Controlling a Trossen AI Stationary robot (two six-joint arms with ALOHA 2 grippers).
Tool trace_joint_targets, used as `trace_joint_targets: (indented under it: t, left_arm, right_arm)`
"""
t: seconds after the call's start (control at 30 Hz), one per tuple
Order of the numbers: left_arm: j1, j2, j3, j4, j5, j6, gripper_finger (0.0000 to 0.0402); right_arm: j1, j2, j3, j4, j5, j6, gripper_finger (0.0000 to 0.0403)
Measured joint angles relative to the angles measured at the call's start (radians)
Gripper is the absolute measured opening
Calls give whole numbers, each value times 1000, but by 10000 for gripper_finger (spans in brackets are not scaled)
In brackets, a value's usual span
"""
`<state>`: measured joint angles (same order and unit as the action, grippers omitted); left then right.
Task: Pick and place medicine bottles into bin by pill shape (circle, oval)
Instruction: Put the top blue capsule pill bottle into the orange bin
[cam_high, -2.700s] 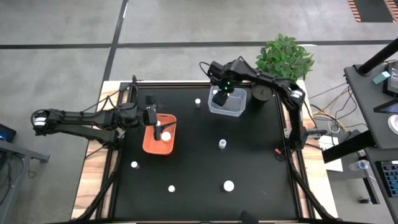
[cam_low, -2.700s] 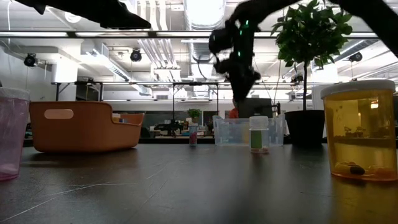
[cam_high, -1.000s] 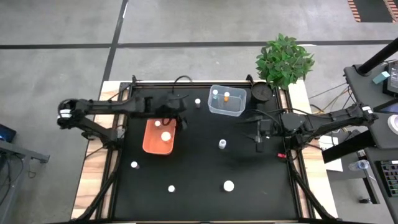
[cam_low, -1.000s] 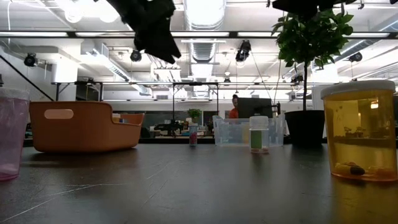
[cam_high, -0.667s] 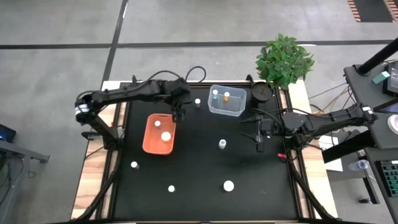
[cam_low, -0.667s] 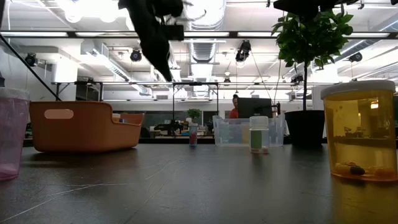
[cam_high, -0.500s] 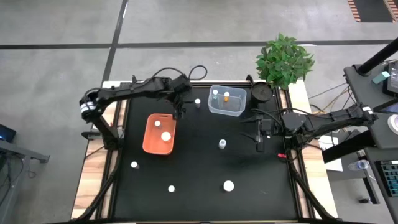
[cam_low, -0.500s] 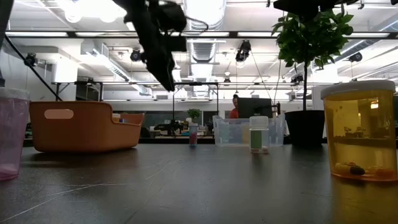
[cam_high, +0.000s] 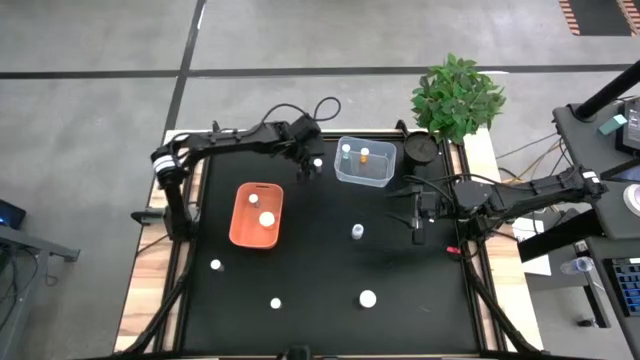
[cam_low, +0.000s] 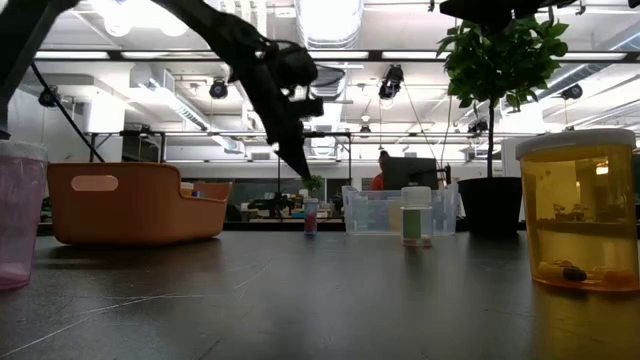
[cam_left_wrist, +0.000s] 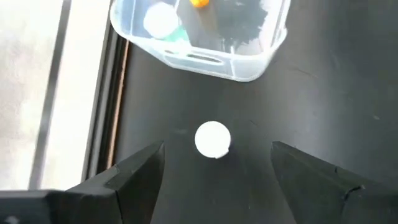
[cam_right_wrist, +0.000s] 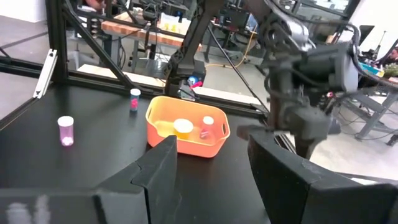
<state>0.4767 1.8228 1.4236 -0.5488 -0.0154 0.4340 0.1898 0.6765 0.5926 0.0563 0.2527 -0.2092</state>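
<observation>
**Sorting partly done: four bottles binned, five loose**

Black table (cam_high: 330, 250), largest first.

Orange bin (cam_high: 256, 214), left of centre: holds two white-capped bottles (cam_high: 266, 219). In the right wrist view one looks pinkish, the other white-capped.

Clear bin (cam_high: 365, 163), far side, right of centre: holds one white-capped bottle (cam_high: 346, 150) and one orange bottle (cam_high: 364, 154) with a white cap.

Left gripper (cam_high: 306, 168) over the far edge, just beside the lone white-capped bottle (cam_high: 318, 163) standing between the two bins, close to the clear one. Jaws spread wide, nothing held; in the left wrist view that bottle (cam_left_wrist: 212, 139) sits centred between the fingers (cam_left_wrist: 134, 180), not touched. Likely the next pick.

Right gripper (cam_high: 416, 226) parked at the right side of the table, jaws apart, empty.

Still loose on the table:
- amber bottle (cam_high: 368, 298), near side, right of centre; pills visible inside in the low view (cam_low: 578, 210)
- pinkish bottle (cam_low: 20, 214), probably the one at near left (cam_high: 215, 265)
- small bottle, centre (cam_high: 356, 232)
- small bottle, near centre (cam_high: 275, 302)

Roughly under half done. Pill shapes in binned bottles not readable, so sorting correctness can't be checked.
</observation>
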Motion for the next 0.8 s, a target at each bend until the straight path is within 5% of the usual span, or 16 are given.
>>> trace_joint_targets:
  t: [0.8]
  left_arm:
    - [14, 122, -8, 104, 3, -91, 261]
  right_arm:
    - [0, 0, 0, -15, 1, -4, 189]
